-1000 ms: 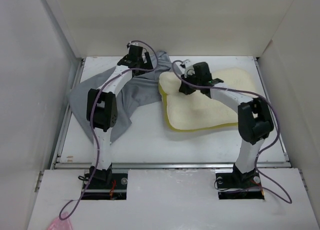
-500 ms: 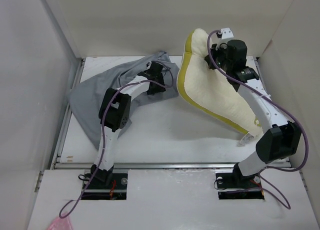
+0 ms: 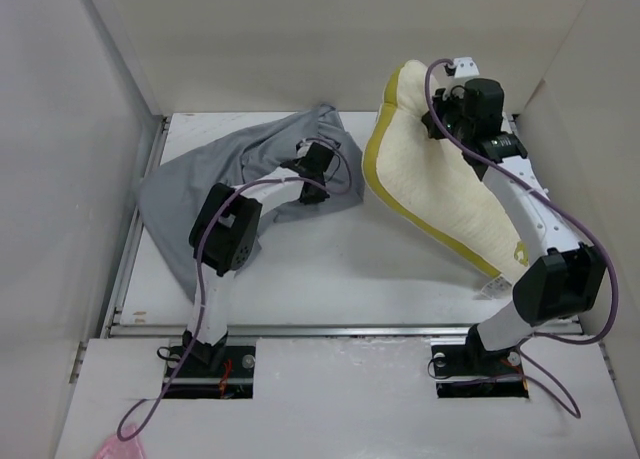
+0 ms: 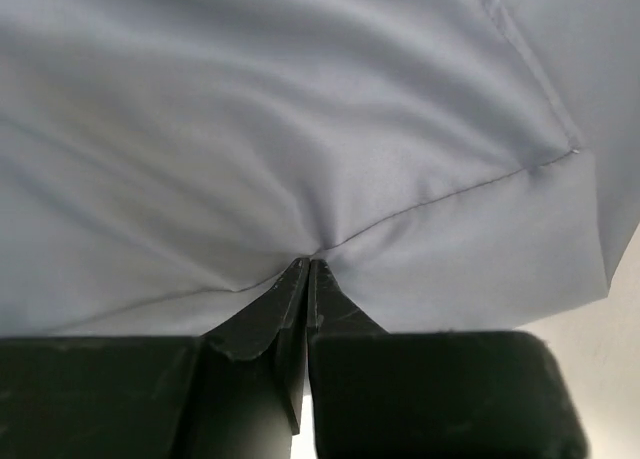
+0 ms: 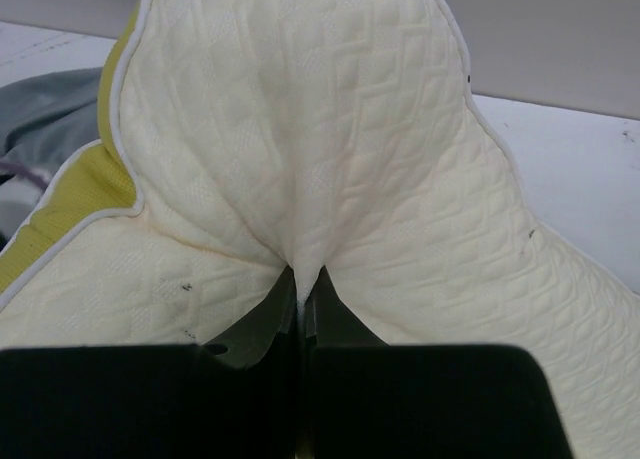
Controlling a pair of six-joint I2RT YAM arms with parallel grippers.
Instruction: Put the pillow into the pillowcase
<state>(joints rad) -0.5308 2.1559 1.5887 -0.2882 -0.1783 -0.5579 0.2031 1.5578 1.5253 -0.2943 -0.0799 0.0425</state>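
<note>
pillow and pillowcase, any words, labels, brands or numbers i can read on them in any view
No text is readable in any view.
yellow logo on the pillow: too small to read.
white tag at the pillow's near end: too small to read.
pillowcase: plain grey, no print visible, even close up in the left wrist view.

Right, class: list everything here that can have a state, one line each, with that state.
pillowcase: limp, wrinkled, lying on the table
pillow: one end raised, outside the pillowcase
left gripper: shut on pillowcase
right gripper: shut on pillow
</note>
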